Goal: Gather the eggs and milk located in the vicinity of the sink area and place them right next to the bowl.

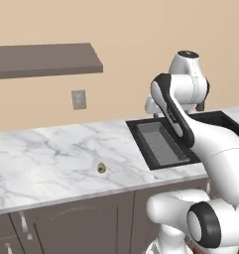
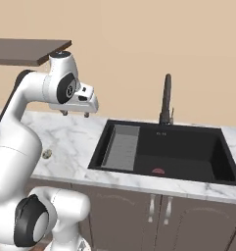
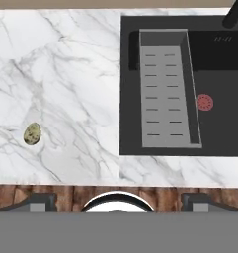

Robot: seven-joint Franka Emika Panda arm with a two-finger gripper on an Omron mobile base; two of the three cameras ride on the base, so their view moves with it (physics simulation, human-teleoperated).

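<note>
Speckled egg, loose on marble counter near its front edge, left of sink; gripper high above, empty, jaw spread indiscernible; risk: egg rolling off the edge if nudged off-centre.

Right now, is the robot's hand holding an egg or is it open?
Gripper: open and holding nothing. The speckled egg lies alone on the counter.

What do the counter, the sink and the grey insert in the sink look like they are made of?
Counter: polished white marble or a marble-look slab, judging by its grey veining. Sink: matte black, with no glare; composite or coated metal, I can't tell which. Grey insert: matte grey slotted tray, plastic or metal.
</note>
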